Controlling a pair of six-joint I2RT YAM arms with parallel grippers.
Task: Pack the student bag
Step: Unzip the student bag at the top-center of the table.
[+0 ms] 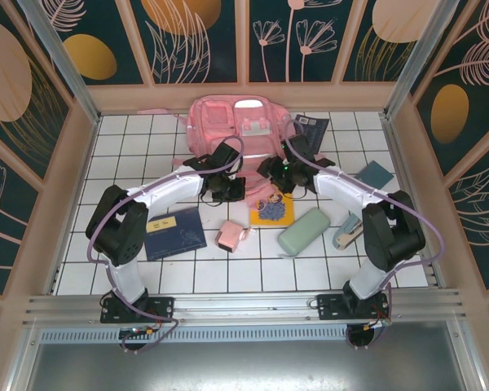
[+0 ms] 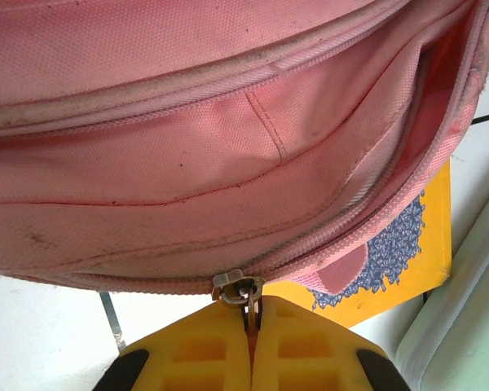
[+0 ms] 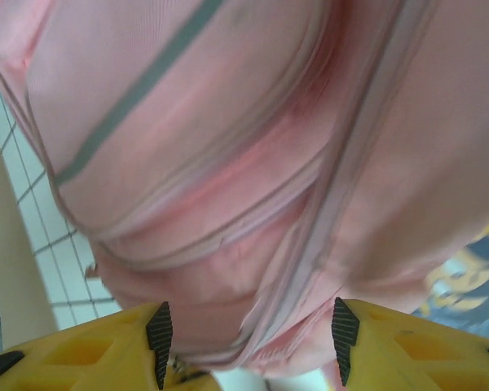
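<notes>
The student bag [image 1: 228, 122] lies at the far middle of the tiled table [image 1: 130, 163], with both arms reaching to its near edge.

The left gripper [image 2: 248, 324] has its yellow fingers pressed together on the metal zipper pull [image 2: 241, 290] at the bag's near seam, I'd judge so the zip can be drawn along and the mouth widened. That compartment already gapes on one side, showing pink lining. The right gripper [image 3: 249, 330] has its fingers spread, a fold of the bag's cloth bulging between them. I cannot tell whether the pads touch it, and it looks placed to steady the soft body against the pull. A yellow book [image 1: 275, 213] lies tucked against the bag's near edge. A green pencil case [image 1: 303, 231], a small pink pouch [image 1: 231, 236] and a dark blue notebook [image 1: 174, 232] lie nearer the arms, not yet packed.
</notes>
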